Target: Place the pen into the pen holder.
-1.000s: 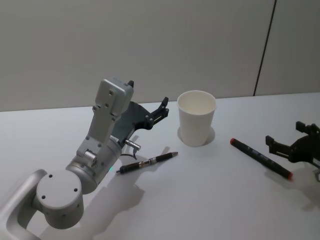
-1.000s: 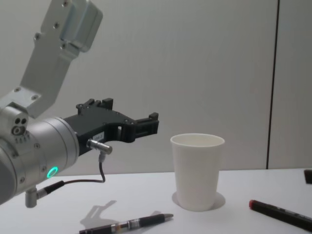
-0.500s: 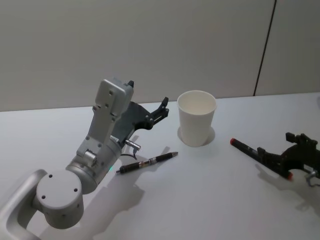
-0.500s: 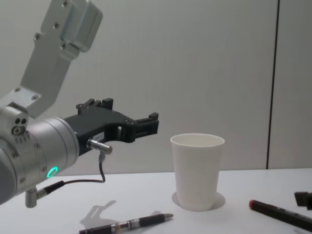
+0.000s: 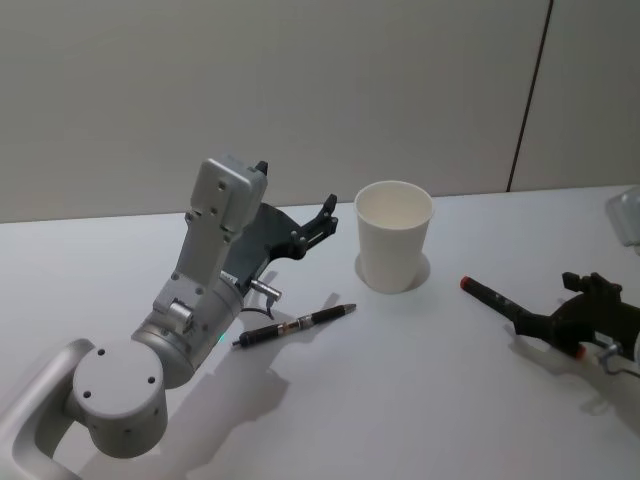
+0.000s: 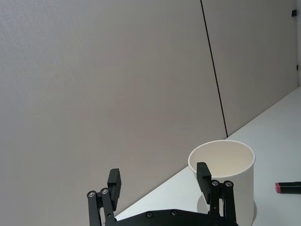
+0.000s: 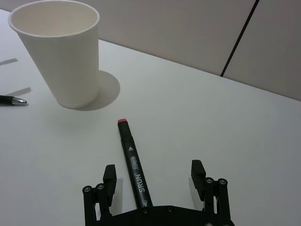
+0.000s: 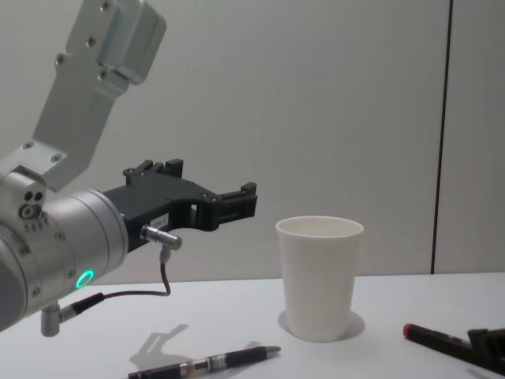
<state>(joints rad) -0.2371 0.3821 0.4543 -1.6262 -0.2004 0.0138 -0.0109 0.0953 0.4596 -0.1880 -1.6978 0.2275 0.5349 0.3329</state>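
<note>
Soft, even light falls from above. The white counter (image 5: 420,400) is bright without glare. The pen holder (image 7: 66,56) casts a faint round shadow, the left arm (image 5: 200,290) a diffuse one.

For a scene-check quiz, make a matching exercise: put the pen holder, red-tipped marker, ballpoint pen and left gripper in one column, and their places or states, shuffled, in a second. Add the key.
Column A
1. pen holder
2. red-tipped marker
3. ballpoint pen
4. left gripper

Column B
a. raised above the table, fingers open
b. lying between the open fingers of the right gripper
c. standing upright on the table
d. lying on the table, left of the pen holder

Pairs: 1-c; 2-b; 3-d; 4-a
</note>
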